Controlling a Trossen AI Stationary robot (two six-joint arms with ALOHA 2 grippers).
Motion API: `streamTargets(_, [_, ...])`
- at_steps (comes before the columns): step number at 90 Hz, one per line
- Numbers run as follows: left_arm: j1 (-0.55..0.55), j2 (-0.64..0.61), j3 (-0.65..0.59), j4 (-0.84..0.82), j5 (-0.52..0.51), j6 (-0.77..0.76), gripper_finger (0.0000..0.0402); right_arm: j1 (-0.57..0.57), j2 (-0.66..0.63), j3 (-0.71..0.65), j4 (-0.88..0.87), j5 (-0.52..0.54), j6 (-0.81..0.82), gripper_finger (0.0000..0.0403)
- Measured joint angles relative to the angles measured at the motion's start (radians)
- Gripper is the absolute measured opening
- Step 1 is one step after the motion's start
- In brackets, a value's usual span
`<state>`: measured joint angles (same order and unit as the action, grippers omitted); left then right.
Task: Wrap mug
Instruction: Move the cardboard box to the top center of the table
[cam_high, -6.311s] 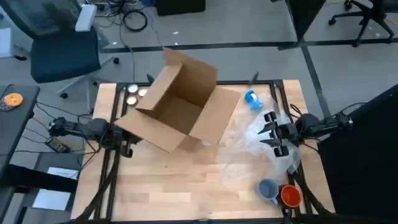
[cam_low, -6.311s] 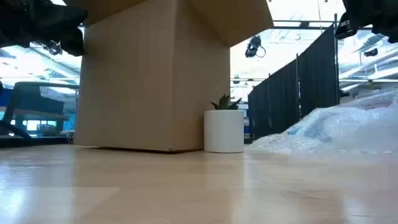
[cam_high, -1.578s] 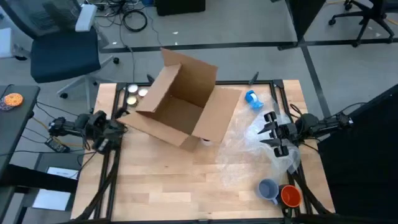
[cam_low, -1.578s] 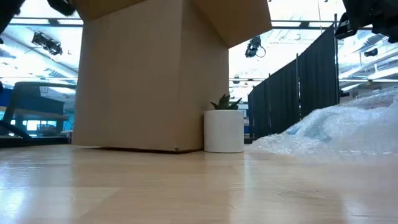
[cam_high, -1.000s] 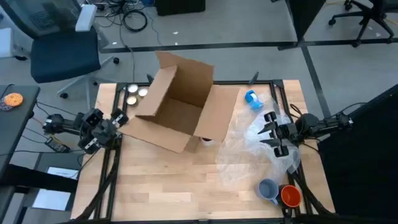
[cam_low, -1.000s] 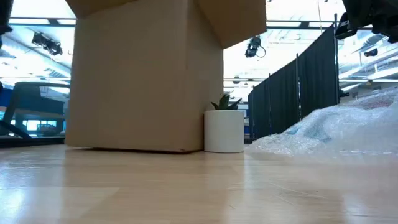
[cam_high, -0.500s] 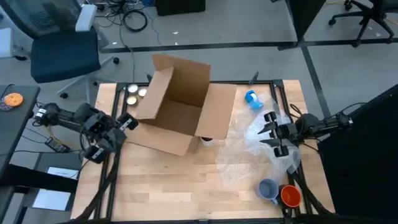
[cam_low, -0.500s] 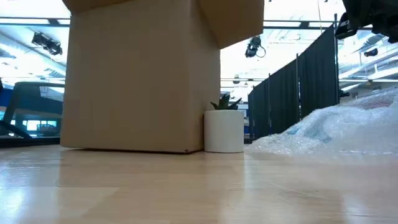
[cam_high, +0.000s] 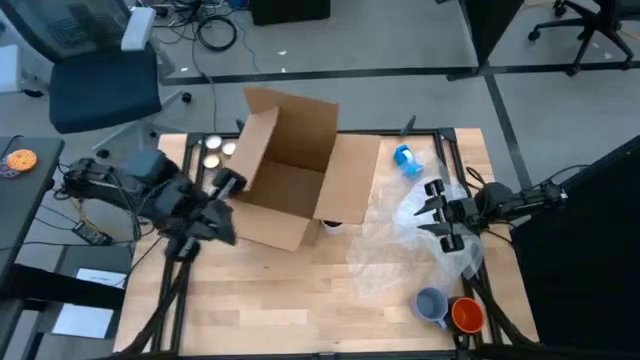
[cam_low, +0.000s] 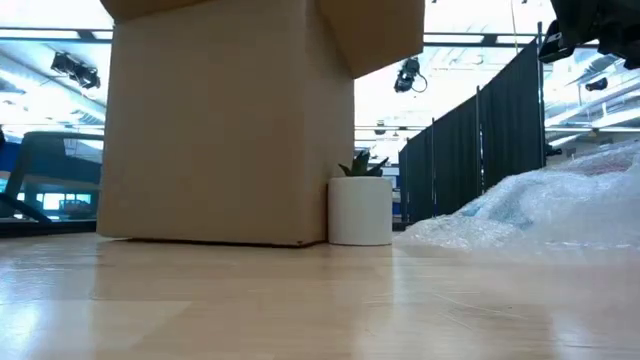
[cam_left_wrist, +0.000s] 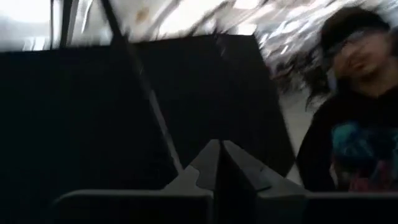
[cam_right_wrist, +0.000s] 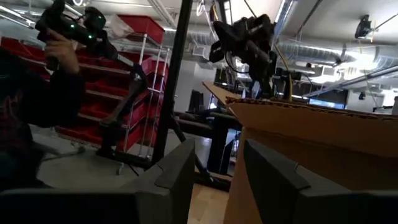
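A grey-blue mug (cam_high: 431, 303) and an orange mug (cam_high: 467, 315) stand at the table's near right corner. Clear bubble wrap (cam_high: 400, 240) lies spread on the table's right half. My right gripper (cam_high: 428, 210) hovers open above the wrap, its fingers (cam_right_wrist: 180, 171) pointing toward the big open cardboard box (cam_high: 290, 175). My left gripper (cam_high: 228, 183) is at the box's left wall. In the left wrist view its fingers (cam_left_wrist: 219, 152) are shut with nothing between them, pointing up into the room. My left gripper stands right beside the top of the box's left wall (cam_high: 245, 165). The arm covers that spot from above, so I cannot tell whether it touches the cardboard.
A white pot with a small plant (cam_low: 360, 208) stands against the box's near right corner. A blue roll (cam_high: 405, 158) lies at the far right and two round discs (cam_high: 220, 147) at the far left. Bare wood (cam_high: 270, 290) lies along the near edge. A person (cam_left_wrist: 351, 93) stands by the table.
My left arm has swung from the table's left edge toward the box and the near edge, ending at the box's left wall. The box slid a little toward the left edge, then stayed put.
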<state>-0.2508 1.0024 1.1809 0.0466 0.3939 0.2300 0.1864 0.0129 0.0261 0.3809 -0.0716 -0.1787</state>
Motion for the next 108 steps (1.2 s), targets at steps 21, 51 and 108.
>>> streamTargets(21, [0.0, 0.096, 0.006, -0.113, -0.265, 0.028, 0.0084, 0.0, 0.0, 0.0, 0.0, 0.0, 0.0, 0.0117])
streamTargets(51, [-0.251, 0.187, 0.11, -0.242, -0.457, 0.122, 0.0167, 0.0, 0.0, 0.0, 0.0, 0.0, 0.0, 0.0117])
streamTargets(108, [-0.489, 0.301, 0.384, -1.028, -1.149, -0.292, 0.0173, 0.0, 0.0, 0.0, 0.0, 0.0, 0.0, 0.0117])
